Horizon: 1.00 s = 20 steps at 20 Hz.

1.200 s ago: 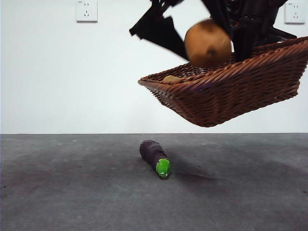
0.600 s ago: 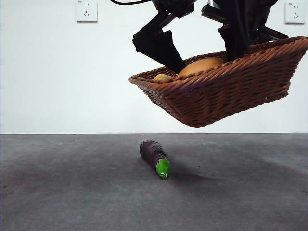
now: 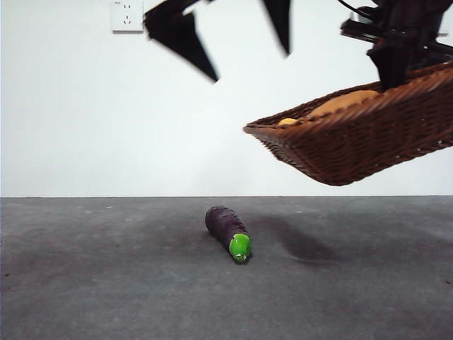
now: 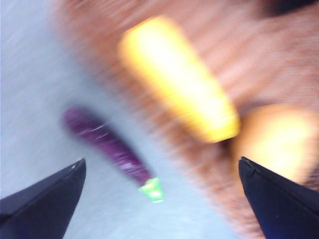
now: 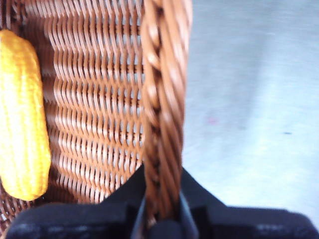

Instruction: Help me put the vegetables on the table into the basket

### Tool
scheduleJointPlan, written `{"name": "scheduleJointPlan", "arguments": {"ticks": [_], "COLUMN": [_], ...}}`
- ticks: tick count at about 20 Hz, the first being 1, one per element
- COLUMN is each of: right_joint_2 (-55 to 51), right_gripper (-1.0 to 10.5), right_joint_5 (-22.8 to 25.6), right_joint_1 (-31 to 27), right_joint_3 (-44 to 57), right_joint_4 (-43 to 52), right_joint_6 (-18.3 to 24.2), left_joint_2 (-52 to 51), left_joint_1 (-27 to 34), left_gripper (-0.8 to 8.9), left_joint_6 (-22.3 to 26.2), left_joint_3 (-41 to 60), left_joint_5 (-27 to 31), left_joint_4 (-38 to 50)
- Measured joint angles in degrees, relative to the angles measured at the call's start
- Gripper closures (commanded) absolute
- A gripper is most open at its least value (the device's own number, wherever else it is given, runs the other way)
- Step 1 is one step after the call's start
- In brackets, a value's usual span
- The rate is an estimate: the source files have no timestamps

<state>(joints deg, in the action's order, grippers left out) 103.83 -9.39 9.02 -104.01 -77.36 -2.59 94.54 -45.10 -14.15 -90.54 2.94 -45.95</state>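
Overhead, the right gripper (image 5: pixel 162 219) has its fingers clenched on the basket's (image 3: pixel 368 145) rim, holding the basket tilted in the air above the counter (image 3: pixel 106 283). Inside it lie the corn cob (image 5: pixel 22 114) and the potato (image 3: pixel 343 103). Below and beside the basket, the eggplant (image 3: pixel 226 230) rests on the counter. The left gripper (image 4: pixel 159 199) hangs above the eggplant, fingers spread wide and holding nothing.
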Motion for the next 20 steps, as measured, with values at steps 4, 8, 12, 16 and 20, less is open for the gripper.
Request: {"name": "scheduleJointPlan", "arguments": {"ticks": [4,8,12,16,20], "right_joint_2": [0.0,0.02,0.0,0.02,0.0], "right_gripper": [9.6,9.6,9.6,9.6,9.6], "right_joint_5": [3.43,3.41,3.39,3.39,3.39], "right_joint_1": [-3.06,-5.22,-6.1,-6.1,-6.1], "right_joint_3": [0.0,0.0,0.0,0.0,0.0], "right_joint_4": [-0.09,-0.11,-0.13,-0.15,-0.15], "right_joint_6": [0.7,1.36,2.62,3.72,4.02], "left_joint_2": [5.14,11.39,17.64,21.97,24.7], "left_joint_1": [5.09,8.85,10.56,11.28,11.93], "left_gripper": [2.69,2.69,2.69,2.7,2.81], "left_joint_6": [-2.08,-4.07,-6.54,-7.89,-8.04], "left_joint_3": [0.0,0.0,0.0,0.0,0.0], "left_joint_5": [-1.31,-7.93,-10.84,-10.91,-10.58], "left_joint_4": [-0.79,1.95,6.86,8.15,7.72]}}
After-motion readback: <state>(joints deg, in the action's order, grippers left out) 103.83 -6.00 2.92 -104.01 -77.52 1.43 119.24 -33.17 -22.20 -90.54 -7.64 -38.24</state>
